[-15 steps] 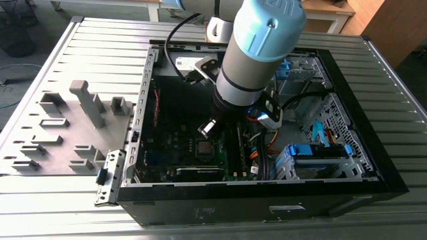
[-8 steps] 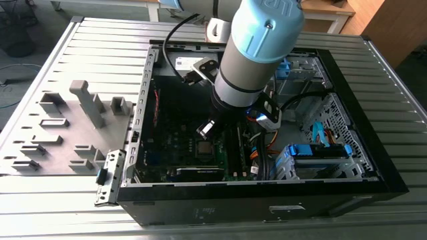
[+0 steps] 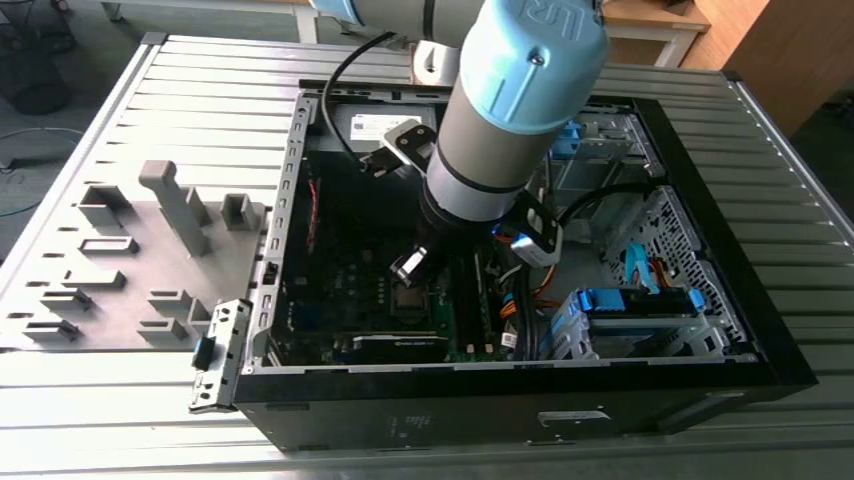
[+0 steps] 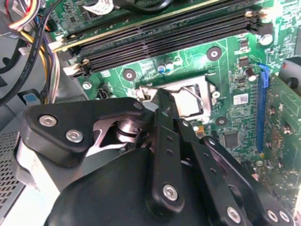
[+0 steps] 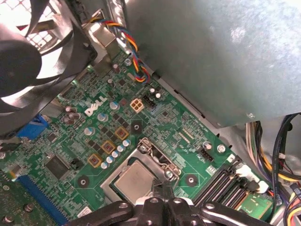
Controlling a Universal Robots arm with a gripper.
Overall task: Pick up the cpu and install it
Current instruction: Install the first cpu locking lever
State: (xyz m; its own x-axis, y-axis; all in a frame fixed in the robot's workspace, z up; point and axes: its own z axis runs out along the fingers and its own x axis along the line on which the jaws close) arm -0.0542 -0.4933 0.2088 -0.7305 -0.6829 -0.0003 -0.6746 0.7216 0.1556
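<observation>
In the first wrist view the end effector (image 5: 162, 200) hangs just over the socket, and its dark fingers (image 5: 162, 190) come close together at the edge of the cpu (image 5: 136, 181). They do not grip the chip; I cannot tell if they touch it.

The cpu lies flat in the socket (image 5: 141, 160) with its silver top facing up. It is square, so it has no long axis; its sides run diagonally in this view. From the fingertips it is at about 10 o'clock, very near.

In the second wrist view the socket frame (image 4: 188, 96) is at about 3 o'clock from the fingertips, with the memory slots (image 4: 160, 40) farther behind.

In the exterior view the open computer case (image 3: 747, 300) rests on the slatted worktop (image 3: 160, 400) and holds the green board (image 3: 334, 300), cables and blue drive brackets (image 3: 641, 300). The arm (image 3: 501, 110) reaches down into it.
</observation>
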